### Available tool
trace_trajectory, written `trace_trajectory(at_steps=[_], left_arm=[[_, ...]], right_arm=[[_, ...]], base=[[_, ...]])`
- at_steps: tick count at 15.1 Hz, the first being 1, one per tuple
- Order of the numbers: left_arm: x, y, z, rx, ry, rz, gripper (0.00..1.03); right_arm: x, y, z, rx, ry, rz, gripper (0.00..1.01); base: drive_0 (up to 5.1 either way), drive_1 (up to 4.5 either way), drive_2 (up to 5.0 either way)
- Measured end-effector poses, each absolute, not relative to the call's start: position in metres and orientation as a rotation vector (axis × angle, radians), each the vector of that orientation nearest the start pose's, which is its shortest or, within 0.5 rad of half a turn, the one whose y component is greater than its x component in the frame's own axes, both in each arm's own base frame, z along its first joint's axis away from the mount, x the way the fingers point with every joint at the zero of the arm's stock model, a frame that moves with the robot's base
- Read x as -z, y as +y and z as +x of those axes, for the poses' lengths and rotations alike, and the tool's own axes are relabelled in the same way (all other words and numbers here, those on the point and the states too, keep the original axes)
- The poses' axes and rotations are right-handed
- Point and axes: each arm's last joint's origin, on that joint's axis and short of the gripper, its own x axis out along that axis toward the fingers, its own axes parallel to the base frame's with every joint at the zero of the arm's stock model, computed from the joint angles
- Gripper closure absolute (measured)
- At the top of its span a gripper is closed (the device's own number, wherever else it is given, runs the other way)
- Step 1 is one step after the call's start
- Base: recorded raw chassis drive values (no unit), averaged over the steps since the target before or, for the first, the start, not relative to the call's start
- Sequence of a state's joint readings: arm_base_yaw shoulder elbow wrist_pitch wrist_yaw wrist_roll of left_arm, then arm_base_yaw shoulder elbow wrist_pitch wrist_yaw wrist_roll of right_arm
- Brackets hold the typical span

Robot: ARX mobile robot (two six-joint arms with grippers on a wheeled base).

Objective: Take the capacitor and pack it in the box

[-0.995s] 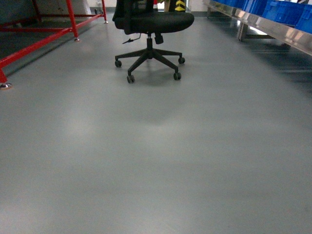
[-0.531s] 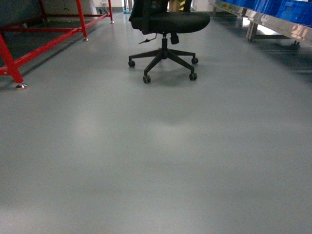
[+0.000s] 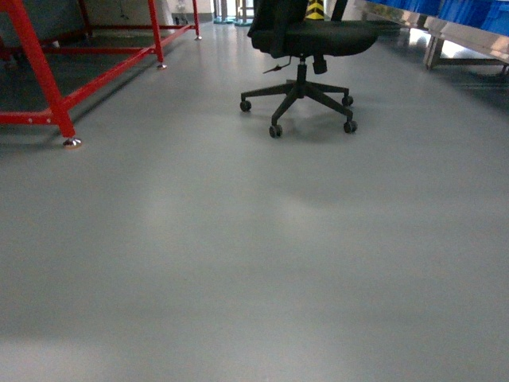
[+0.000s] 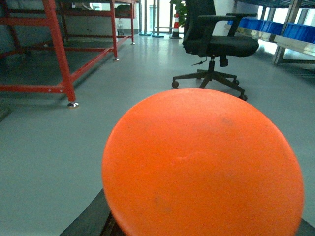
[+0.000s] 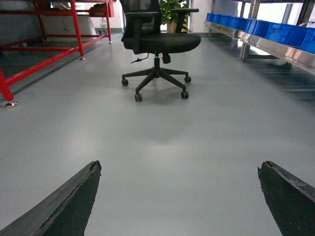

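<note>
- Plainly, the capacitor appeared in the left wrist view, but the box in none; only grey floor (image 3: 254, 263) lay ahead of the robot.
- An office chair (image 3: 306, 48) stood well beyond both arms, a red frame (image 3: 48, 72) off to the left arm's side, and blue bins (image 5: 275, 32) on a metal shelf to the right arm's side.
- The right gripper (image 5: 179, 201) hung released, its two dark fingers (image 5: 69, 206) spread wide apart with bare floor between them, holding nothing.
- The left gripper was holding the capacitor: an orange disc (image 4: 202, 167) filled the space just ahead of its camera, held in the jaws.
- As a judgement, a capacitor would likely be light, rigid and small, with thin bendable leads, so it should be pinched gently across the body.
- Likewise, the tub would be stiff plastic, best approached from above, once found.
</note>
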State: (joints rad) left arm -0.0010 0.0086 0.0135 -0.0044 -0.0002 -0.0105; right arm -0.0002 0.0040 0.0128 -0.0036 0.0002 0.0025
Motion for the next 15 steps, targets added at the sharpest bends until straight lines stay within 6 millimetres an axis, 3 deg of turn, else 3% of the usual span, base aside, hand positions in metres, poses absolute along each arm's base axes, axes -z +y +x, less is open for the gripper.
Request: trace_trajectory(at_steps=[15], left_arm=[[-0.1672,-0.0001,0.0974,0.001,-0.002,-0.01,0.59]], right_arm=[[-0.1672,0.0,0.0972,0.0,-0.005,0.002,0.03]], base=[[-5.0,2.4,2.4]])
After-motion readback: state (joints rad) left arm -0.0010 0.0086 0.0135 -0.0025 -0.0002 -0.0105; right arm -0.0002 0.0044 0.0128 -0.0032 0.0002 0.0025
